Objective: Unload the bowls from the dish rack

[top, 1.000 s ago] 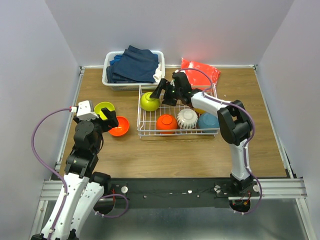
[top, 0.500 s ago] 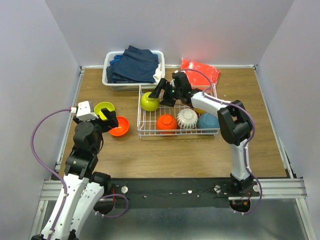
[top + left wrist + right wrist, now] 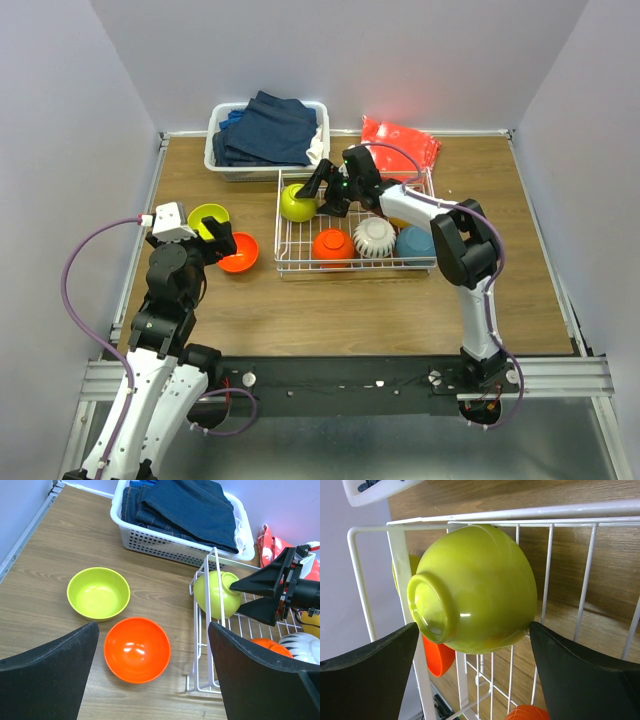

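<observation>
Two bowls stand on the desk [image 3: 350, 310] to the left of the dish rack [image 3: 290, 262], both mouth up: the upright lime green bowl [image 3: 208, 216] and, just beside it toward the near edge, the upright red-orange bowl [image 3: 239, 255]. Above the pair hangs the left claw [image 3: 221, 242], spread wide and holding nothing; in its wrist view the two dark fingers [image 3: 50, 670] frame the red-orange bowl from either side. Five more bowls sit inside the white wire rack. In its far left corner the tipped lime green bowl [image 3: 299, 203] lies on its side against the wires, its foot ring turned toward the right claw [image 3: 318, 194]. That claw is also spread to its widest, one finger on each side of the tipped bowl; the right wrist view shows the bowl filling the gap between the fingers [image 3: 370, 680], though whether either finger touches it cannot be told. Along the near side of the rack, from left to right, sit the overturned red-orange bowl [image 3: 332, 245], the white striped bowl [image 3: 374, 237] and the teal bowl [image 3: 416, 243]. Behind the striped one, the yellow-orange bowl [image 3: 397, 221] is mostly hidden under the right arm. Beyond the rack stand a white tub [image 3: 225, 165] of dark blue clothes [image 3: 268, 130] and an orange-red bag [image 3: 400, 140].
</observation>
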